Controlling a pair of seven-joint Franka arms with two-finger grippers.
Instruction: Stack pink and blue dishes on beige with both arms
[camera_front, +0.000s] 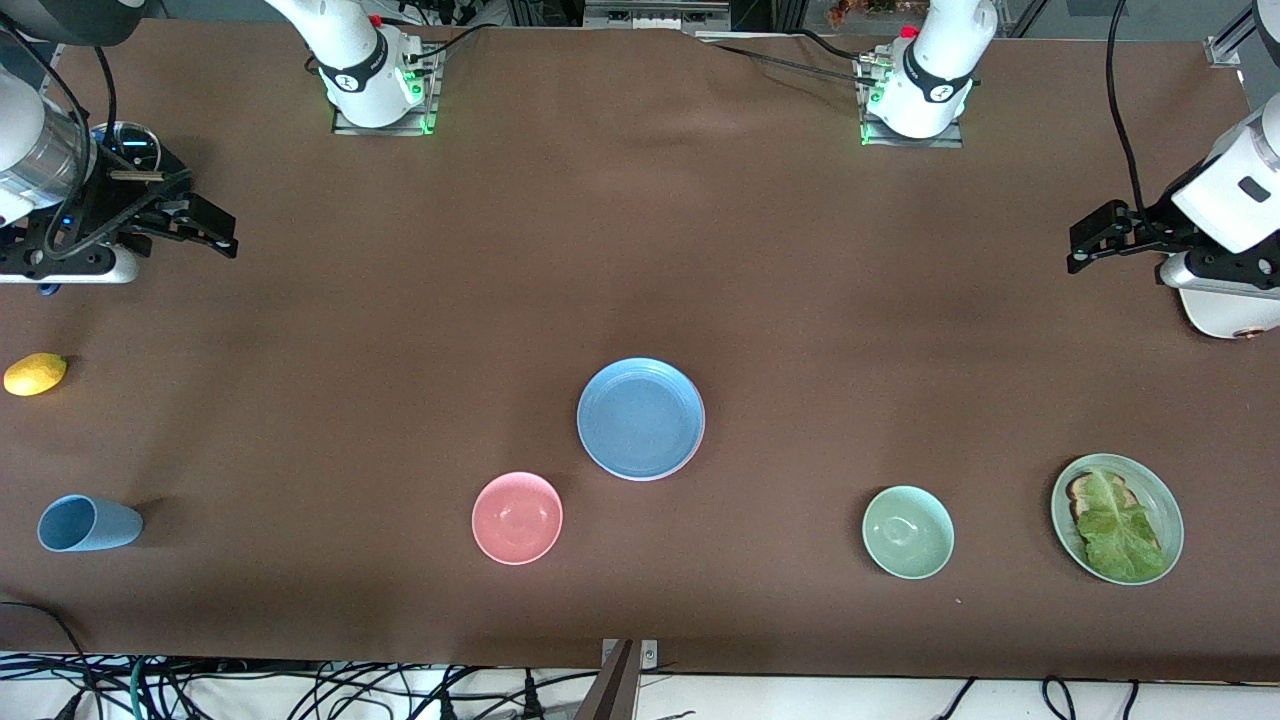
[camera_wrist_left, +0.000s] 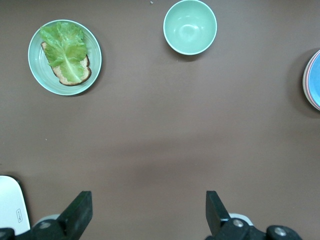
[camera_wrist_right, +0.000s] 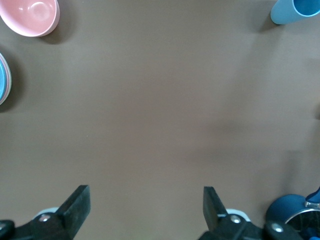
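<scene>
Stack of flat round plates, blue plate (camera_front: 640, 418) topmost, at table centre; wide-open right gripper (camera_front: 195, 222) at its 10 o'clock, wide-open left gripper (camera_front: 1100, 236) at 2 o'clock, both empty.

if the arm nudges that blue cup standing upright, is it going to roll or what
Probably not: the blue cup stands upright on the flat brown table, so a nudge could slide or tip it. It looks tapered, so if tipped over it would likely curve rather than run straight. It looks like light plastic.
</scene>
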